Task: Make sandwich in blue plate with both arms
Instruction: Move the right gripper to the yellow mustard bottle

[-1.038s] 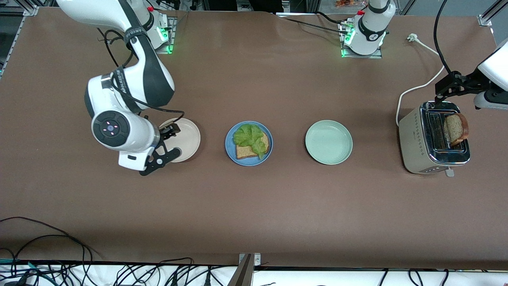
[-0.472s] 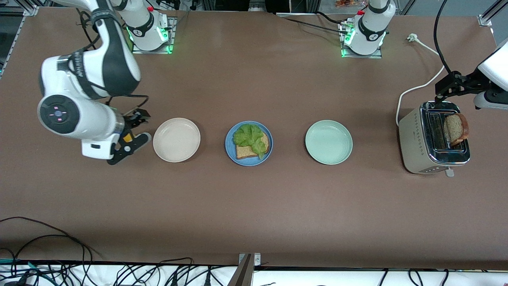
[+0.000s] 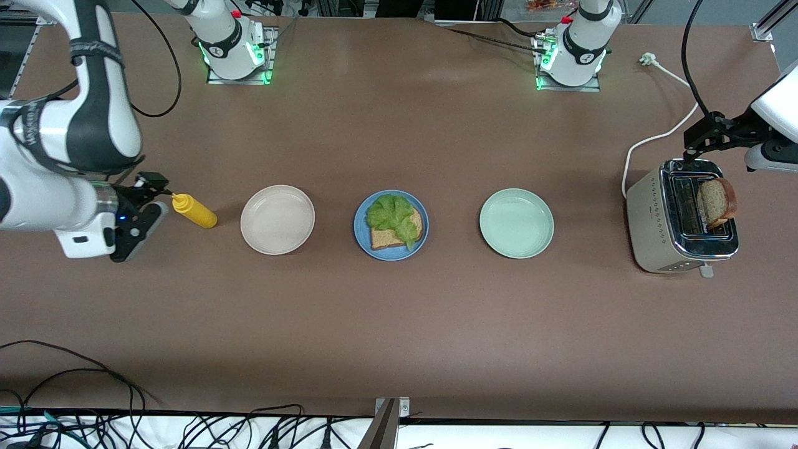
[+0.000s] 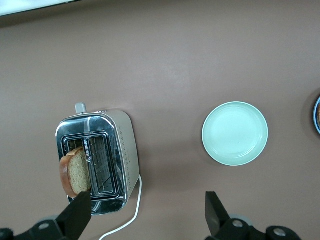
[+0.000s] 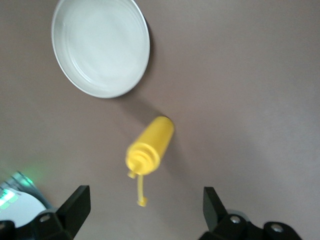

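Robotics lab, tabletop test bench — not a kitchen. Two white arms bolted to metal base plates (image 3: 235,59) with green status lights; brown mat-covered table (image 3: 399,324) framed by aluminium rails; loose black cables (image 3: 93,424) tangled along the camera-side edge. Kitchen props only — a toaster (image 3: 679,218), plates, a yellow squeeze bottle (image 3: 194,211) — set out in a row.

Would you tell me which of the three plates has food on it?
The blue plate, between the beige plate and the mint-green plate, holds bread and lettuce.
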Controlling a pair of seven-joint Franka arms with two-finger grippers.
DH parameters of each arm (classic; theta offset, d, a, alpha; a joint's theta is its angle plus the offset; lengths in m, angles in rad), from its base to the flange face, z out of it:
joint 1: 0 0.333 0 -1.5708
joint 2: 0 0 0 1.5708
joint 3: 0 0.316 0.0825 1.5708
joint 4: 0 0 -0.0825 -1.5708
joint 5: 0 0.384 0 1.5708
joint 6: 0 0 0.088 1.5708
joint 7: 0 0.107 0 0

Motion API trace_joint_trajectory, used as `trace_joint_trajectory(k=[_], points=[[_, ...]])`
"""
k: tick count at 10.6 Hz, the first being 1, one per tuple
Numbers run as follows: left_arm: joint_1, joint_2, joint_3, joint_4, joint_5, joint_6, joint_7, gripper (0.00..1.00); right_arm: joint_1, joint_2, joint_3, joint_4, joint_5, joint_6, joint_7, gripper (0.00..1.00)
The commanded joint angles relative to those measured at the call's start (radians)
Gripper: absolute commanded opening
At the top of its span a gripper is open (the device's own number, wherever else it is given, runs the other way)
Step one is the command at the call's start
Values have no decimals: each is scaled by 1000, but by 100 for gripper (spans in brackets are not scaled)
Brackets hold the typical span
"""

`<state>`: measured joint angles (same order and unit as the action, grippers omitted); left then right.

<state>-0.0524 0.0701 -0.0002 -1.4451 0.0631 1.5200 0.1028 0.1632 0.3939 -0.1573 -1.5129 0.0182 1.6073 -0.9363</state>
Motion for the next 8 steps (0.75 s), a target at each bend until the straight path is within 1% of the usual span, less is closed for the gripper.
trace_joint_trajectory(k=[1, 2, 3, 4, 5, 6, 7, 8], points=[[5, 8, -4, 26, 15, -17, 8, 100, -129, -23, 13, -102, 3, 161, -293, 100], [5, 8, -4, 26, 15, -17, 9, 100, -158, -15, 13, -118, 5, 198, -388, 100], [5, 8, -4, 26, 15, -17, 9, 100, -183, -3, 13, -130, 6, 219, -441, 100], [8, 8, -4, 26, 15, -17, 9, 100, -209, 8, 13, -165, 6, 255, -470, 100], [8, 8, -4, 26, 15, -17, 9, 100, -229, 19, 15, -212, 32, 322, -542, 100], [8, 8, -4, 26, 15, -17, 9, 100, -246, 37, 13, -260, 137, 385, -668, 100], [8, 8, -4, 26, 14, -17, 9, 100, -257, 43, 12, -301, 257, 401, -784, 100], [8, 8, -4, 26, 14, -17, 9, 100, -264, 54, 12, -326, 319, 404, -842, 100]])
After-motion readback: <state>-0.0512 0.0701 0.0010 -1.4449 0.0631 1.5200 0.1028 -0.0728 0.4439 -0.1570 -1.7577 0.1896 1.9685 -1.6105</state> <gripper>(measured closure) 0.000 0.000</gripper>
